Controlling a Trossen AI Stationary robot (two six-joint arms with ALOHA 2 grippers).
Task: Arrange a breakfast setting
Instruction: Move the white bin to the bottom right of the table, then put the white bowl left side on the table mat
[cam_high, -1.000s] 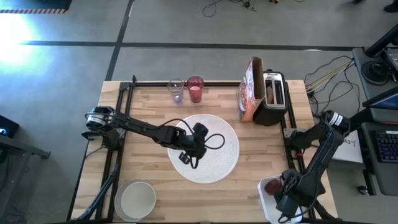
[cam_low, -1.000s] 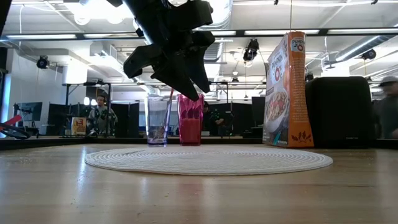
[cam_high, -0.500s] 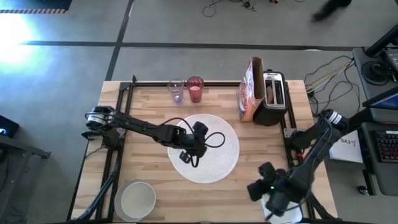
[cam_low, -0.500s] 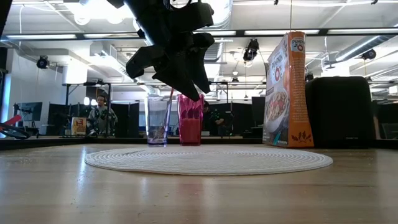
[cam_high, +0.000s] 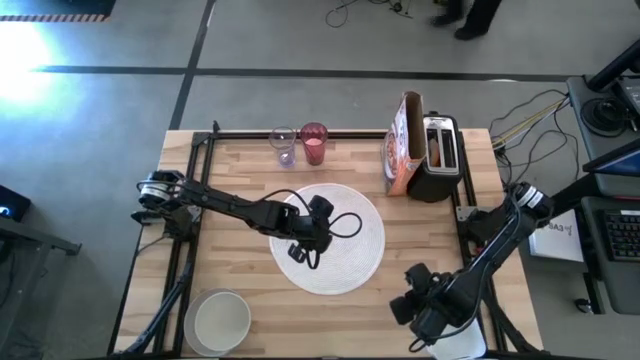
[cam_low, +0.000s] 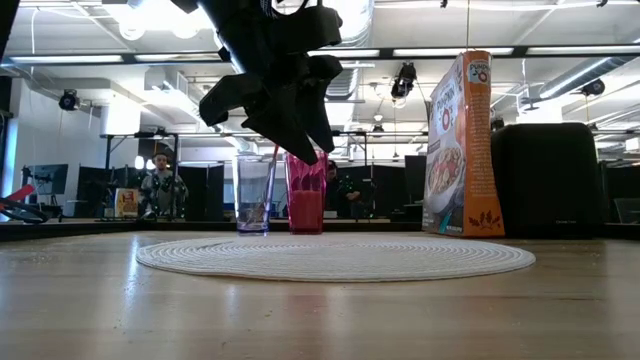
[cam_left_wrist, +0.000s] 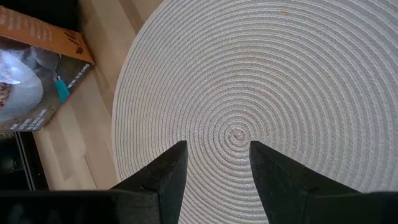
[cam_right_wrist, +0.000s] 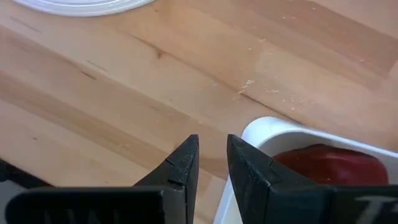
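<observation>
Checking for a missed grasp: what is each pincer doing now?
Left pincer: open, empty, above the placemat.
Right pincer: narrowly open, empty, beside the tub.

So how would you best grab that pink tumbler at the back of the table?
Probably by its side wall around mid-height, coming in level from the cereal box side. The pink tumbler stands upright with drink in it, so it should stay vertical. A clear glass stands close on its other side, leaving little room there.
</observation>
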